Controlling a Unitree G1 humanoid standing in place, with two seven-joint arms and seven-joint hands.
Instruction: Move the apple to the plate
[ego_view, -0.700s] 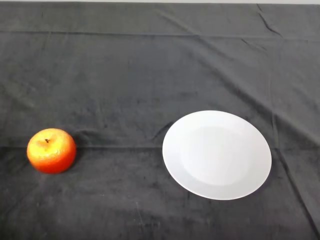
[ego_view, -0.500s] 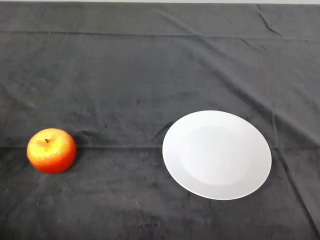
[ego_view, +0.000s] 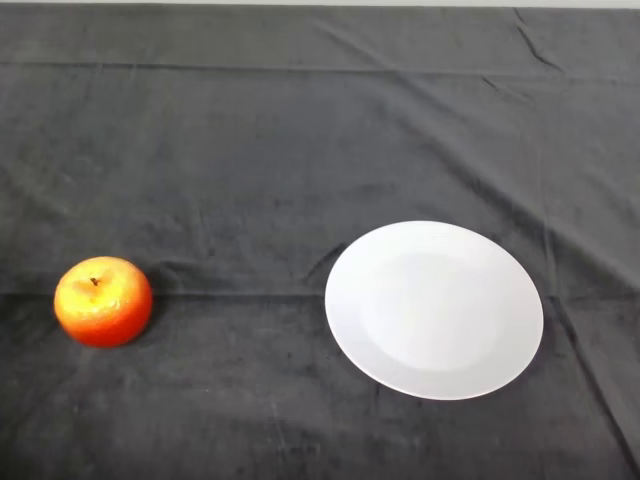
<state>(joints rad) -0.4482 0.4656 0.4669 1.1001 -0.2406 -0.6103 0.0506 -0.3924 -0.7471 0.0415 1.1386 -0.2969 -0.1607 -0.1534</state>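
A red and yellow apple (ego_view: 103, 301) rests stem up on the dark cloth at the left side of the head view. A round white plate (ego_view: 434, 309) lies flat to the right of centre, well apart from the apple, with nothing on it.
The dark cloth (ego_view: 300, 150) covers the whole table, with creases running across it and a fold line passing behind the apple and plate. The table's far edge shows as a pale strip at the top.
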